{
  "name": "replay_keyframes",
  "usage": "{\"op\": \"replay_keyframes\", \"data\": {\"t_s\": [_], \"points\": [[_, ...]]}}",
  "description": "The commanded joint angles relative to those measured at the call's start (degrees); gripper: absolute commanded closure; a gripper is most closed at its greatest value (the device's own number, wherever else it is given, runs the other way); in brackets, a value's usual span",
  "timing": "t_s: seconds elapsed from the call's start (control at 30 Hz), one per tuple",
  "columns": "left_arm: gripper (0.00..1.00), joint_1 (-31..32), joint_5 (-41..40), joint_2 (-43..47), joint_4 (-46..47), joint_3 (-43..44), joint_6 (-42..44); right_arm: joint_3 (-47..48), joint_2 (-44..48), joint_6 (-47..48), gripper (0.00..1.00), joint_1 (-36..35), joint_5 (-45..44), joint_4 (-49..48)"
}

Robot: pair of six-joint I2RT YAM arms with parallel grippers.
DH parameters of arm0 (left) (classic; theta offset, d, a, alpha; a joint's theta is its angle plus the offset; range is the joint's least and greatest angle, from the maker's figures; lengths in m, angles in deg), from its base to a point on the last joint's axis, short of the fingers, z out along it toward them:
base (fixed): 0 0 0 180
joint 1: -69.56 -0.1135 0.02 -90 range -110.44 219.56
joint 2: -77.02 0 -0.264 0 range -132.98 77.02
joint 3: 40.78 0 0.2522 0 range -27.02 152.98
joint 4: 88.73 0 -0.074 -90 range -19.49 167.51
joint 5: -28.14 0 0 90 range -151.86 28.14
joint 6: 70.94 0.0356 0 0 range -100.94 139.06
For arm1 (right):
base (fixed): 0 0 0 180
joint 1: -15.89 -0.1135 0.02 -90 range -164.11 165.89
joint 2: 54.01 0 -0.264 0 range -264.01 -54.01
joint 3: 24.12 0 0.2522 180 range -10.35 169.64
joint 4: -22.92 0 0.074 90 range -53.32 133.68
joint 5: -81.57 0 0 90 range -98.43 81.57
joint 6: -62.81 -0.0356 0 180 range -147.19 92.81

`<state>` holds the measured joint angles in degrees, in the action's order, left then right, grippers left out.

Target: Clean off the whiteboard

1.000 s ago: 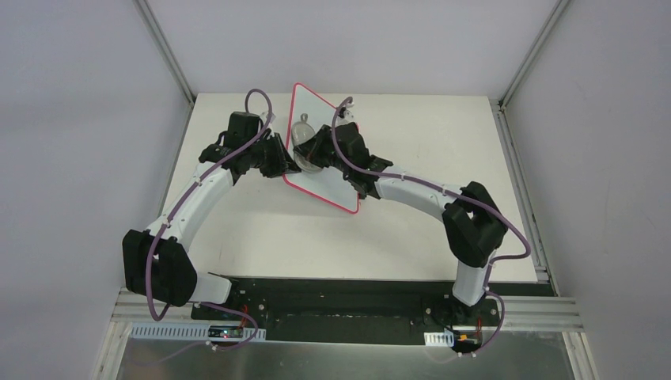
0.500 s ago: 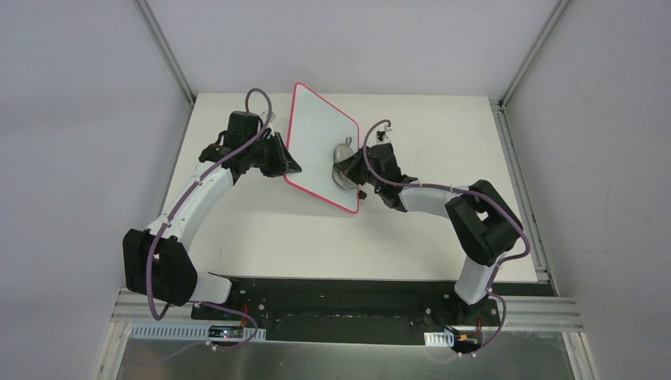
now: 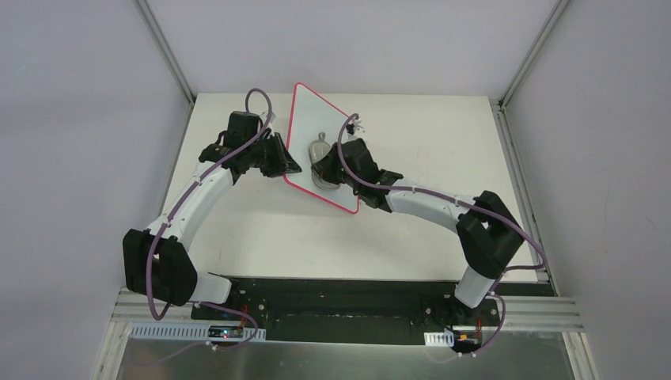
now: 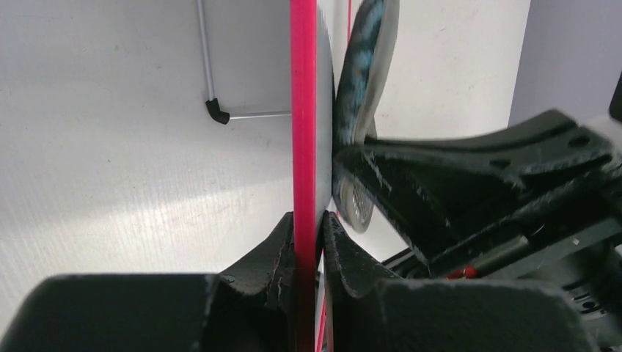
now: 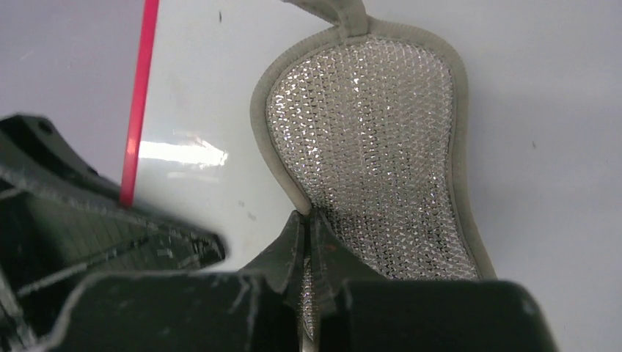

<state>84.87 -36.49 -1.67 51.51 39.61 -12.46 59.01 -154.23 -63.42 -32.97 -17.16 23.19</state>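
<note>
Top external view: the left claw (image 3: pixel 285 164) pinches the whiteboard (image 3: pixel 312 119) by its pink edge, propping it up on the counter (image 3: pixel 427 134). Just beside it, the right claw (image 3: pixel 331 165) clamps a silvery mesh pad (image 3: pixel 320 149) against the board's face, seemingly for wiping.

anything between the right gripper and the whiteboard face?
Only the silver mesh pad that the right gripper is shut on, held against the whiteboard. That is the wiper, not an obstacle. The left gripper clamps the board's pink edge, off to the side. Nothing else visible.
</note>
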Motion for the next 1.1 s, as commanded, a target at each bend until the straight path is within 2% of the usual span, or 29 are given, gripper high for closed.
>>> {"op": "replay_keyframes", "data": {"t_s": [0.0, 0.2, 0.33, 0.4, 0.53, 0.6, 0.67, 0.8, 1.07], "points": [[1.00, 2.41, 1.22, -2.19, -4.41, -1.02, 4.28, -8.16, 5.75, 0.09, 1.00, -1.26, 4.58, 2.90], [1.00, 2.38, 0.91, -2.31, -5.08, -0.53, 4.85, -21.68, 19.60, -0.55, 1.00, 5.53, 3.66, 4.14], [1.00, 2.36, 0.50, -1.76, -5.40, -0.45, 4.98, -27.01, 30.80, 1.76, 1.00, 8.17, -1.61, 9.65], [0.97, 2.36, 0.24, -1.56, -5.45, -0.38, 5.06, -28.42, 36.32, 3.00, 1.00, 9.21, -4.89, 13.76], [0.81, 2.36, -0.85, -1.31, -6.28, -0.11, 5.79, -30.37, 44.13, 5.18, 1.00, 10.85, -10.50, 21.64], [0.69, 2.38, -1.66, -0.50, -5.99, -0.50, 6.01, -31.14, 46.82, 5.10, 0.98, 11.59, -12.80, 24.53], [0.56, 2.36, -2.67, 0.32, -5.65, -0.83, 6.16, -31.44, 47.99, 4.71, 0.98, 12.65, -14.21, 27.33], [0.40, 2.36, -2.89, 1.80, -5.88, -0.76, 6.83, -32.44, 47.12, 4.46, 0.98, 13.75, -14.09, 30.61], [0.22, 2.36, -5.45, 6.25, -5.47, -1.41, 8.25, -32.78, 40.83, 3.84, 0.96, 13.78, -9.81, 36.66]]}}
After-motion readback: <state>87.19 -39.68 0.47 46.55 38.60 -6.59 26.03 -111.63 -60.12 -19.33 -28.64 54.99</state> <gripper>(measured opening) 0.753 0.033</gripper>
